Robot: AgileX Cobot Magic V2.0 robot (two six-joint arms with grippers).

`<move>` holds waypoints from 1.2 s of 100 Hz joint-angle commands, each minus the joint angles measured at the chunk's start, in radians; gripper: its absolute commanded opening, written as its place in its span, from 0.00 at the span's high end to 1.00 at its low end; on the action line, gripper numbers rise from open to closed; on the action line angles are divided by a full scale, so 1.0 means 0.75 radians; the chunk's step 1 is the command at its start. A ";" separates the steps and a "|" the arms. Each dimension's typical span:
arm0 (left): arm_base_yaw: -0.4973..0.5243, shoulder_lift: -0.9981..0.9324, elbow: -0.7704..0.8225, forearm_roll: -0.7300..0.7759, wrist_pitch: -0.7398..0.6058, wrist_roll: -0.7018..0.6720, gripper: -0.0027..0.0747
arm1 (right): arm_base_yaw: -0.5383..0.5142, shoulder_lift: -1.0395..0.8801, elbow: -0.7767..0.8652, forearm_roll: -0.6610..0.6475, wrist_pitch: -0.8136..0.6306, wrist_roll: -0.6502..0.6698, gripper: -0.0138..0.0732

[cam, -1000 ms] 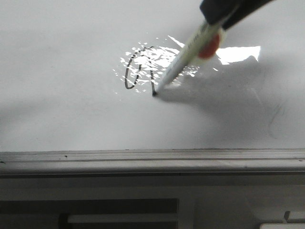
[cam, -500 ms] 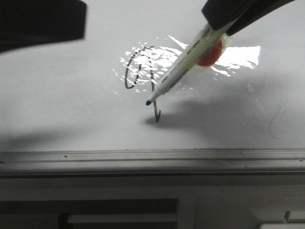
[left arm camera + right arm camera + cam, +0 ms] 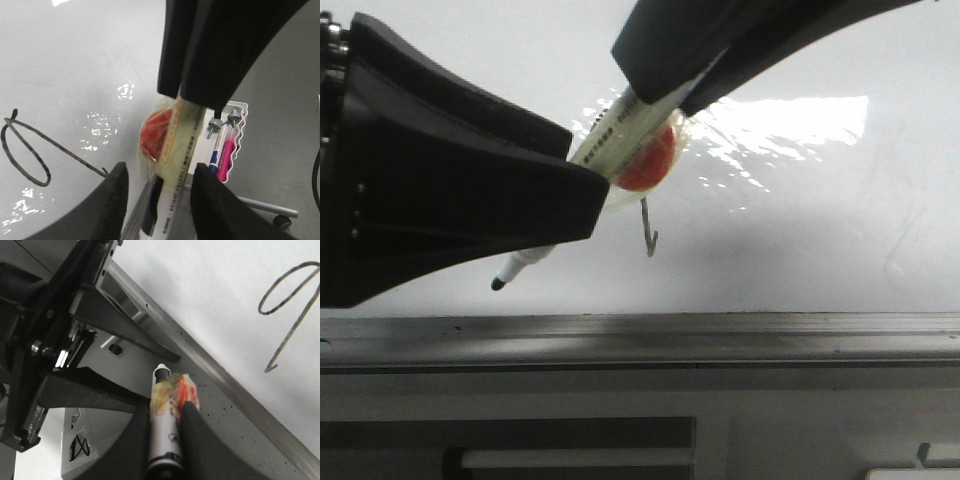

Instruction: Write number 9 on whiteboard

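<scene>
The whiteboard [image 3: 800,240] carries the number 9 [image 3: 289,335], loop and hooked stem drawn. In the front view only its hook [image 3: 648,236] shows; the left wrist view has the whole figure [image 3: 60,147]. My right gripper [image 3: 665,100] is shut on a white marker [image 3: 625,135] wrapped in red and yellow tape. The marker is lifted off the board, its tip [image 3: 498,285] near the rail. My left gripper [image 3: 585,165] is open with its jaws either side of the marker's [image 3: 172,165] barrel, a gap showing on both sides. From the right wrist, my right gripper [image 3: 164,440] clamps the marker [image 3: 162,435].
A grey metal rail [image 3: 720,330] runs along the board's near edge. A white wire holder [image 3: 235,145] with a blue pen and a pink pen stands beyond that edge. The left arm [image 3: 55,340] fills much of the right wrist view.
The marker has lifted off the finished 9 and moved left toward the rail. My left gripper came in from the left and now straddles the marker.
</scene>
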 commanded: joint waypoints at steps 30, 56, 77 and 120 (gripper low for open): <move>-0.010 -0.010 -0.041 -0.017 -0.029 -0.013 0.89 | 0.005 -0.020 -0.044 0.084 -0.083 0.005 0.91; -0.010 -0.010 -0.041 -0.014 -0.029 -0.013 0.99 | 0.005 -0.020 -0.044 0.087 -0.110 0.030 0.77; -0.010 -0.010 -0.041 -0.067 -0.030 -0.013 0.99 | 0.005 -0.020 -0.044 0.087 -0.155 0.030 0.35; -0.008 0.046 -0.043 -1.019 0.130 -0.013 0.99 | 0.005 -0.020 -0.044 0.087 -0.135 0.030 0.36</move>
